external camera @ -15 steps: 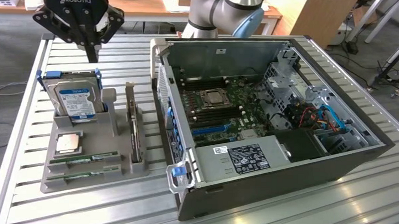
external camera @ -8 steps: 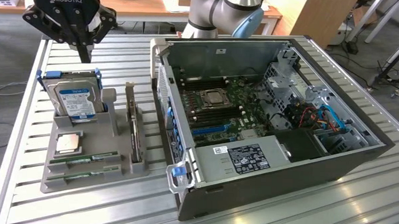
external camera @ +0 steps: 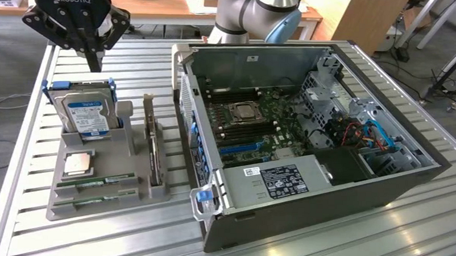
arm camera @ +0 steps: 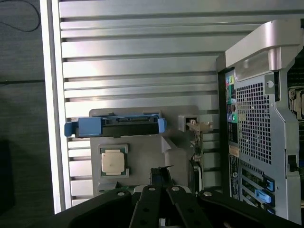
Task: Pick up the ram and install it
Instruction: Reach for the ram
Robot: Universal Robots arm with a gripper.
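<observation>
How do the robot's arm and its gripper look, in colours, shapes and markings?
The arm is made of round silver-grey tubes with light blue joint caps. The gripper is black, built of jointed bars with silver pins, and carries white ROBOTIQ lettering.

1. The black claw [arm camera: 162, 175] hangs over a gray holder [arm camera: 147, 147]. Its two fingers are pinched together.
2. The holder lies on a silver surface [arm camera: 142, 47] made of long metal strips.
3. A hard drive [arm camera: 128, 128] stands on its edge in the holder, inside a blue frame [arm camera: 88, 127].
4. A square silver processor chip [arm camera: 113, 161] lies flat in the holder, just beside the hard drive.
5. A thin card [arm camera: 197, 142] stands on its edge in the holder, on the side nearest the computer case [arm camera: 256, 123].
6. The side of the case facing the holder has lots of tiny holes and some colored sockets [arm camera: 231, 102].
7. A dark floor [arm camera: 23, 118] shows past the edge of the surface.
</observation>
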